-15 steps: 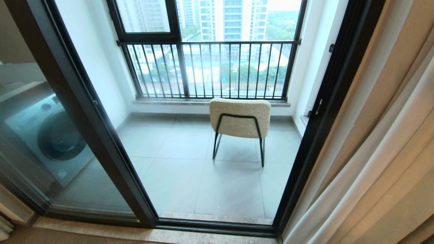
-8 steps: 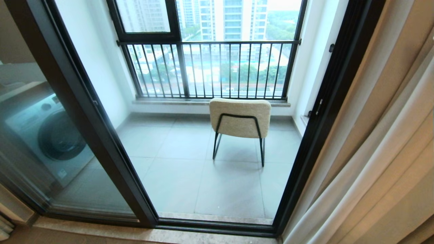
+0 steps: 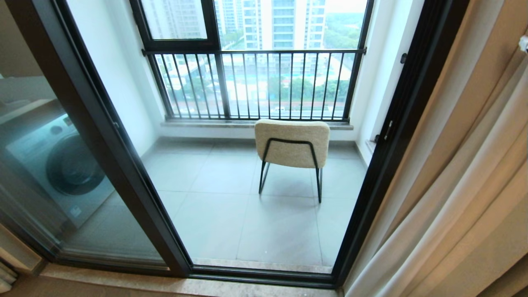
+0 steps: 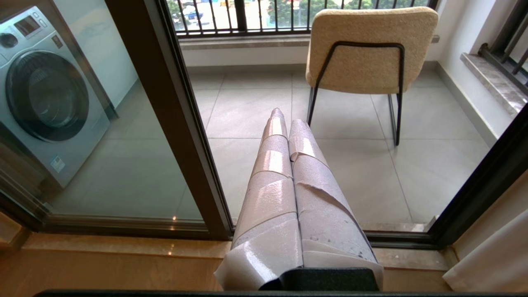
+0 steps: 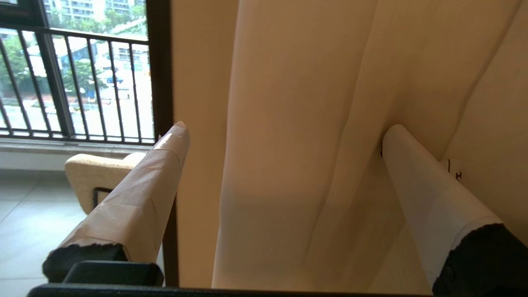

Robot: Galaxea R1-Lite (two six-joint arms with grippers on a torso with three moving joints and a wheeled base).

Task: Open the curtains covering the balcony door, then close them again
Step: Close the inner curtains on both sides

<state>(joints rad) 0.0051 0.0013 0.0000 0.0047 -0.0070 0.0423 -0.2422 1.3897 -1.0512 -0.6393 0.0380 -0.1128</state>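
Since the earlier frames a small pale tip of the right pincer [image 3: 524,43] has come into sight at the upper right edge of the head view, against the curtains [image 3: 462,173]; the rest of that view is unchanged. The curtains hang bunched along the right side of the frame — beige drapes with a pale sheer fold running down among them — leaving the balcony door [image 3: 387,148] uncovered across the middle of the picture. The door's dark frame slants down both sides of the opening, and through its glass at the lower left a washing machine [image 3: 62,165] shows. Beyond the door, a cream chair [image 3: 292,142] on black legs stands on the grey tiled floor [image 3: 214,206], in front of a black-framed window with railing bars [image 3: 255,82]. In the right wrist view the right pincer [image 5: 284,128] is spread wide with the curtain [image 5: 297,136] folds between its taped fingers [image 5: 136,198]; the far finger lies against the cloth, and nothing is gripped. In the left wrist view the left pincer [image 4: 284,119] is shut, its two wrapped fingers pressed together and holding nothing, pointed toward the lower part of the door and the chair [image 4: 367,49].
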